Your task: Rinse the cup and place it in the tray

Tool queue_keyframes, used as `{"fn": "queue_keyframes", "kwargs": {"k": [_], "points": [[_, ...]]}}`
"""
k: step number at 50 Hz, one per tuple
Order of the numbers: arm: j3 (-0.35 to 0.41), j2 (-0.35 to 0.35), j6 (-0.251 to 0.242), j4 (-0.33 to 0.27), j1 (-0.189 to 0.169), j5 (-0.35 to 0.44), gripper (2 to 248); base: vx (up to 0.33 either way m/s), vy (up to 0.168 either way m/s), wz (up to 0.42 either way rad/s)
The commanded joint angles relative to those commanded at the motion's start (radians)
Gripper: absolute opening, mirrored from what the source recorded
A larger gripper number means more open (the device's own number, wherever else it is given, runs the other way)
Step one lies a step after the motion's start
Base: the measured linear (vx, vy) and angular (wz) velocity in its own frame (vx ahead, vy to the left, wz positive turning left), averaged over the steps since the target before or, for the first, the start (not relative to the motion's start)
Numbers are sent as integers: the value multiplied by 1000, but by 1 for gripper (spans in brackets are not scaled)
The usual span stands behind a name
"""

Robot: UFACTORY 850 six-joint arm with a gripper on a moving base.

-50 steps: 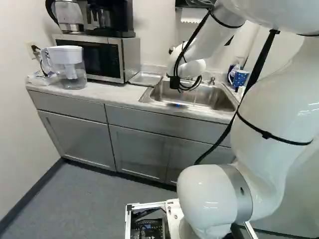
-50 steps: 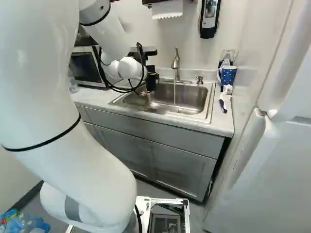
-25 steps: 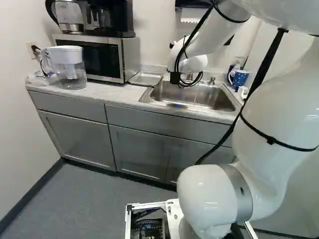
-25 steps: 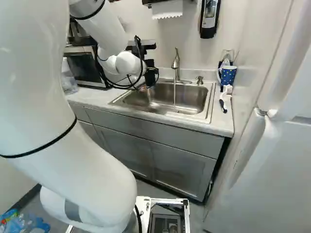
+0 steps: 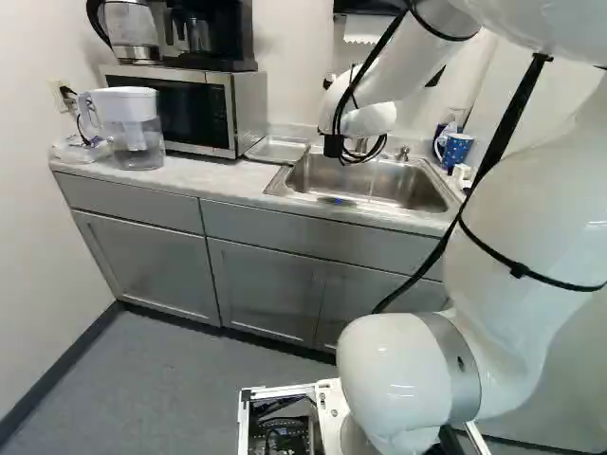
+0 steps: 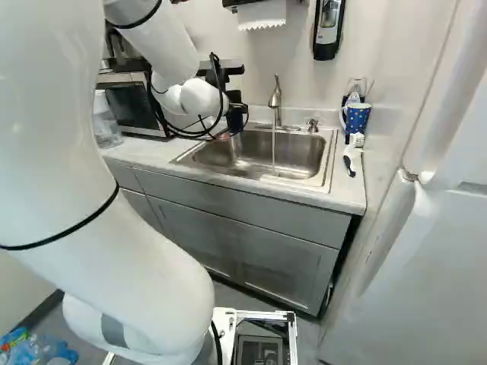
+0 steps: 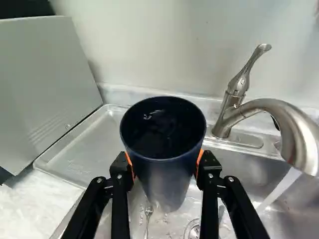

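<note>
Gripper (image 6: 235, 114) Held Dark Cup (image 7: 162, 172) Away From the Running Water (image 7: 280, 191)

Its two fingers stood apart by the cup's width, with the orange pads (image 7: 199, 160) pressed to the cup from opposite sides. The cup was deep blue, its round mouth facing the wrist camera, and glints showed on its inner wall. It hung near the end of the sink (image 6: 332, 156) beside the metal tray (image 7: 82, 152), well apart from the stream. Seen from the wrist, it covered part of the tray's side and part of the basin; exactly which of them lay under it could not be told.

Below the cup showed a slim metal utensil (image 7: 148, 211), with the drain (image 7: 193, 230) near it. Water ran from the curved faucet (image 7: 296, 127) into the basin. The tray lay on the counter (image 5: 213, 177) between the sink and the microwave (image 5: 180, 114).

Farther along that side stood a clear water pitcher (image 5: 138, 137) with a white top. A kettle (image 5: 131, 27) and a black coffee maker (image 5: 223, 47) sat on top of the microwave.

Past the other end of the sink, at the right of the right base view, stood a blue dotted mug (image 6: 358, 118), with a brush (image 6: 350, 160) lying just in front of it. On the wall above hung a soap dispenser (image 6: 328, 30) and white paper towels (image 6: 261, 14).
</note>
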Motion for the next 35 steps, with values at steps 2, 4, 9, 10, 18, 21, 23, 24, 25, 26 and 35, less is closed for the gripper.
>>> {"fn": "queue_keyframes", "kwargs": {"k": [2, 4, 9, 10, 18, 21, 23, 24, 25, 26, 35], "points": [[0, 0, 13, 0, 0, 0, 126, 0, 0, 0], [0, 0, 29, 0, 0, 0, 126, 0, 0, 0], [0, 0, 76, 0, 0, 0, 126, 0, 0, 0], [0, 0, 86, 0, 0, 0, 126, 0, 0, 0], [0, 0, 168, 0, 0, 0, 126, 0, 0, 0], [0, 0, 199, 0, 0, 0, 126, 0, 0, 0], [0, 0, 220, 0, 0, 0, 126, 0, 0, 0], [0, 0, 231, 0, 0, 0, 126, 0, 0, 0], [0, 0, 241, 0, 0, 0, 126, 0, 0, 0], [0, 0, 252, 0, 0, 0, 126, 0, 0, 0], [0, 0, 346, 0, 0, 0, 126, 0, 0, 0]]}}
